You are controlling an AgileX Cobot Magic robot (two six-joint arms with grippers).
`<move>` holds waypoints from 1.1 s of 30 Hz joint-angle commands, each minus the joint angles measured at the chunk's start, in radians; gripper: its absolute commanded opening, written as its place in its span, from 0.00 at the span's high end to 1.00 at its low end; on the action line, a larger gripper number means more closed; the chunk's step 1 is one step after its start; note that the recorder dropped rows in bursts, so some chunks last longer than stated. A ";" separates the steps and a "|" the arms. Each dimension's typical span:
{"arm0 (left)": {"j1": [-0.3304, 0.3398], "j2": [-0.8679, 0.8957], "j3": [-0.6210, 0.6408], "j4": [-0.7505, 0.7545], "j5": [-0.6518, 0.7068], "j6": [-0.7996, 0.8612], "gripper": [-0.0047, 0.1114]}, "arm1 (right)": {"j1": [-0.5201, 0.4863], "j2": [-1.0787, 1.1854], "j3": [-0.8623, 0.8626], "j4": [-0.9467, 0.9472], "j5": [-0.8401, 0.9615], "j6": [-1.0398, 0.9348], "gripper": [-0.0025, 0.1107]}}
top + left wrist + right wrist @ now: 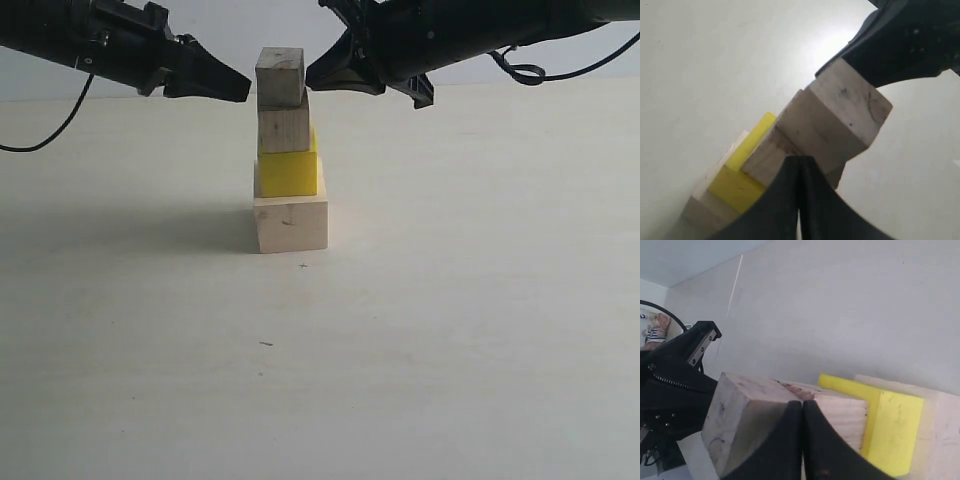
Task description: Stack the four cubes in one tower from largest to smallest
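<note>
The four cubes stand as one tower on the table. A large wood cube (pixel 290 224) is at the bottom, then the yellow cube (pixel 288 172), a medium wood cube (pixel 285 128) and the small wood cube (pixel 279 76) on top, turned slightly. My left gripper (pixel 243 88) is shut, its tip against or just off the small cube's left side. My right gripper (pixel 312 76) is shut too, its tip at the right side. The left wrist view shows shut fingers (pixel 800 159) before the small cube (pixel 852 112). The right wrist view shows the same (pixel 802 404), by the small cube (pixel 740 410).
The pale table (pixel 450 300) spreads out around the tower, with a tiny dark mark (pixel 266 344) in front of it. Black cables (pixel 520 70) hang from both arms near the back wall.
</note>
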 commanded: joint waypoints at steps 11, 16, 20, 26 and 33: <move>0.003 0.002 0.001 -0.010 0.009 -0.002 0.96 | 0.001 -0.006 -0.004 0.059 0.042 -0.115 0.98; 0.003 0.002 0.001 -0.010 0.009 -0.002 0.96 | 0.001 -0.006 -0.004 0.070 0.025 -0.146 0.98; 0.003 0.002 0.001 -0.012 0.012 -0.002 0.96 | 0.001 -0.006 -0.004 0.070 0.012 -0.169 0.98; -0.025 0.002 0.001 -0.009 0.033 0.022 0.96 | 0.001 -0.006 -0.004 0.070 0.014 -0.169 0.98; -0.024 0.002 0.001 -0.009 0.037 0.022 0.96 | 0.001 -0.006 -0.004 0.070 0.022 -0.169 0.98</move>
